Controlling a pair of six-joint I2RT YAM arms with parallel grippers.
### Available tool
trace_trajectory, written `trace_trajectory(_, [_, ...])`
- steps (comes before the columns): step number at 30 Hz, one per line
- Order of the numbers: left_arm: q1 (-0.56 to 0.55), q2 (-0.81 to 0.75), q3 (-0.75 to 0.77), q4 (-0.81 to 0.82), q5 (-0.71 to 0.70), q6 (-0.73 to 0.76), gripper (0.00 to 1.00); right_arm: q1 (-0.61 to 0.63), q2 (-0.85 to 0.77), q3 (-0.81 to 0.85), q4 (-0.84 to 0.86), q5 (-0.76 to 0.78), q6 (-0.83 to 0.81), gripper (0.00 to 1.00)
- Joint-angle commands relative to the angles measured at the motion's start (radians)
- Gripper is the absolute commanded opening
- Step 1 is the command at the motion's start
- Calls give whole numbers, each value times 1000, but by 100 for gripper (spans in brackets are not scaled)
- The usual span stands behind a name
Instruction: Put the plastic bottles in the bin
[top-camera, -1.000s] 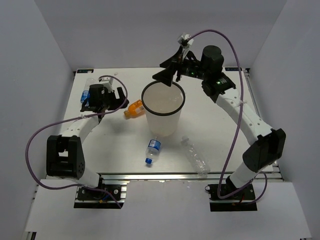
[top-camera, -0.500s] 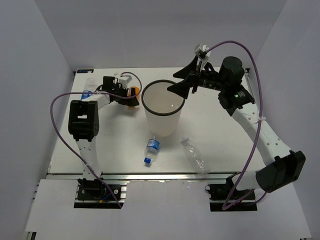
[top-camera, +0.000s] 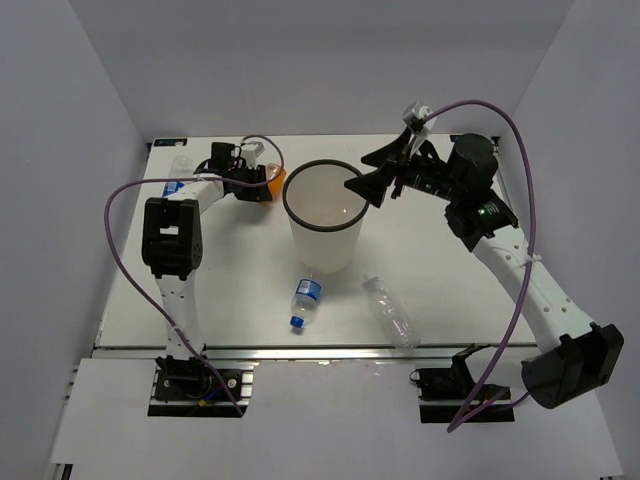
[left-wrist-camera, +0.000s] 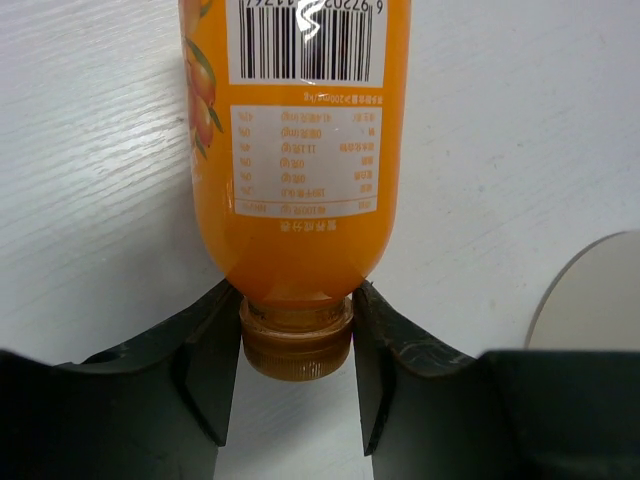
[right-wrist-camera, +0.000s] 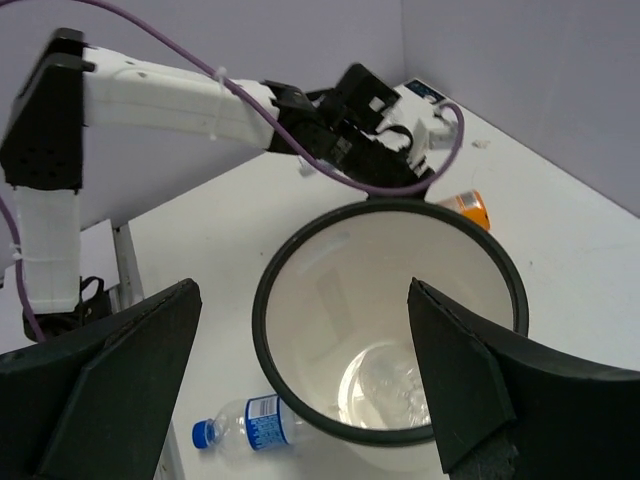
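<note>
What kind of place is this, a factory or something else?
Most likely a robotics lab test booth: two cabled robot arms bolted to a white table, plain walls around it, and a bin and plastic bottles as props.

count | orange bottle (left-wrist-camera: 300, 150): 1 | clear bottles (top-camera: 390, 315): 4 | bin (top-camera: 325, 250): 1 | robot arms (top-camera: 520, 270): 2

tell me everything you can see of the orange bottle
The orange bottle is small, of glossy plastic and orange throughout. Its label carries a barcode, a white panel of fine print and pictures of oranges. Its narrow neck end looks amber and is clamped between the fingers of the left gripper. The bottle points away from the wrist over the white table, just left of the bin. Whether it rests on the table is unclear.
</note>
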Motion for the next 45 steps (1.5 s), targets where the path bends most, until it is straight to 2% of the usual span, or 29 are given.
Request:
trace_trajectory(1, [0,-102,16,-14,-59,-53,0,-7,-64,-62,41,80,10,89])
trace_trajectory(6, [0,-324,1,40,-174,-184,0,-9,-214,-223,50,243,32,89])
trace_trajectory(9, [0,-445,22,54,-182,-304,0,-9,-320,-358,27,460,65,89])
trace_trajectory(11, [-4,-504,10,63,-191,-365,0,-9,-402,-450,-72,569,158,89])
trace_trajectory(13, [-27,-591,-31,75,-143,-379,0,-9,-482,-519,-179,672,200,89])
trace_trajectory(14, [-79,-623,-53,83,-154,-378,0,-9,-510,-577,-203,703,217,89])
trace_trajectory(16, [-159,-700,-104,86,-225,-331,0,-9,-565,-614,-250,711,210,89])
trace_trajectory(17, [-243,-717,-107,59,-245,-314,0,-10,-579,-636,-301,702,196,89])
trace_trajectory(19, [-302,-766,-151,56,-224,-274,0,-9,-601,-653,-335,607,179,89])
trace_trajectory(21, [-354,-809,-212,88,-199,-269,5,-9,-601,-685,-361,535,156,89])
trace_trajectory(22, [-371,-858,-299,112,-199,-271,7,-10,-595,-702,-360,521,145,89])
trace_trajectory(25, [-429,-929,-413,152,-250,-283,16,-9,-550,-769,-321,483,118,89])
trace_trajectory(26, [-448,-938,-427,151,-259,-284,24,-9,-532,-778,-312,481,116,89])
trace_trajectory(29, [-480,-950,-443,142,-248,-268,41,-9,-452,-794,-277,486,119,89])
trace_trajectory(30, [-486,-947,-435,126,-245,-251,53,-9,-435,-795,-269,486,116,89])
trace_trajectory(32, [-495,-940,-418,111,-247,-235,58,-9,-392,-794,-266,489,99,89])
trace_trajectory(34, [-495,-924,-388,94,-265,-225,94,-9,-366,-792,-261,498,93,89])
trace_trajectory(35, [-495,-912,-359,82,-276,-220,98,-7,-360,-798,-255,499,94,89])
trace_trajectory(43, [-495,-849,-185,17,-403,-218,98,16,-288,-811,-215,464,87,89])
trace_trajectory(45, [-495,-848,-171,-1,-573,-234,98,39,-253,-818,-186,478,99,89])
